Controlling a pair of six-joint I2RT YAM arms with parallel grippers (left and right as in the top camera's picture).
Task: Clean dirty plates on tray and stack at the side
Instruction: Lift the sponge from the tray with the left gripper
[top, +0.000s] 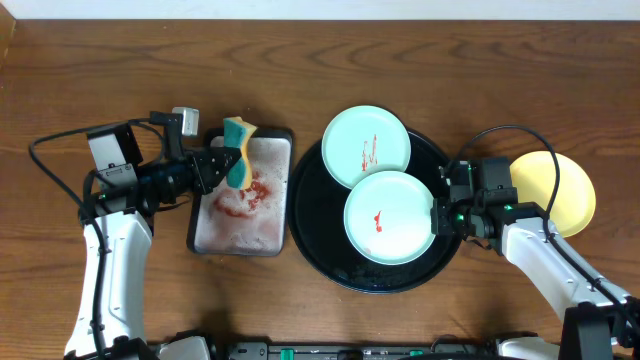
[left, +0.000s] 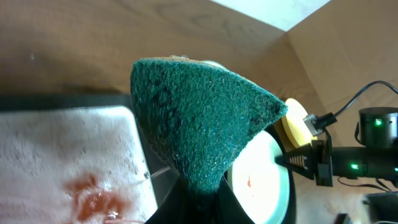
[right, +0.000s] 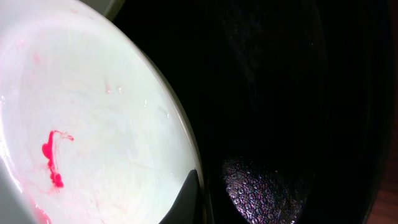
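The black tray (top: 318, 250) holds two mint-green plates with red smears: one at the back (top: 366, 145) and one in front (top: 390, 215). My right gripper (top: 440, 215) is shut on the front plate's right rim. The right wrist view shows one finger (right: 193, 199) over that plate (right: 93, 124), above the wet tray (right: 280, 93). The pale yellow plate (top: 560, 190) lies on the table right of the tray. My left gripper (top: 225, 165) is shut on a green sponge (top: 238, 150) and holds it over the small tray (top: 290, 190). The sponge (left: 199, 118) fills the middle of the left wrist view.
The small rectangular tray (left: 62, 143) has foam and red sauce on it. In the left wrist view the front mint plate (left: 261, 180), the yellow plate (left: 293, 121) and my right arm (left: 360, 162) show behind the sponge. Cables run by both arms.
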